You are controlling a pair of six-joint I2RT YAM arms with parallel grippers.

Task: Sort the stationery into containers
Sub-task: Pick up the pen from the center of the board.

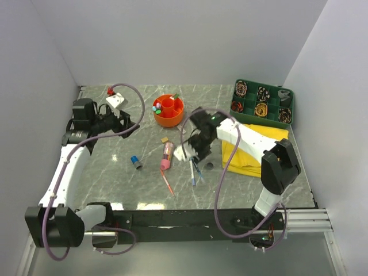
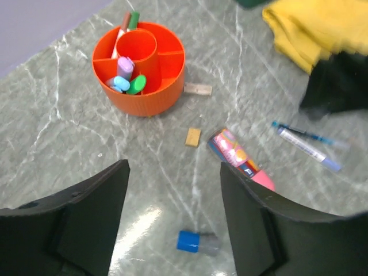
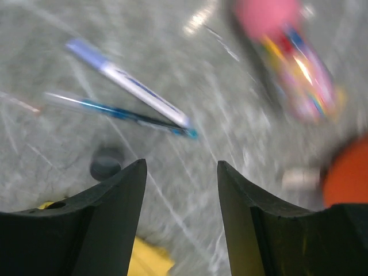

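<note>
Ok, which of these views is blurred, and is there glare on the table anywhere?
Right wrist view: blurred in part, the pink tube smeared, the blue-capped pen fairly clear. Left wrist view: sharp on the orange organiser, a glare patch on the table near the bottom, the yellow cloth slightly soft. Top external view: sharp, evenly lit, bright reflections along the table's near edge.

Two containers: one orange organiser [image 1: 168, 111], upper centre; one green tray [image 1: 262, 101], upper right. Loose mid-frame: two blue pens [image 2: 309, 149], one red pen [image 1: 168, 183], one pink tube [image 1: 167, 155], one blue cap [image 1: 135, 161], one dark disc [image 1: 209, 166], one yellow cloth [image 1: 244, 161].
</note>
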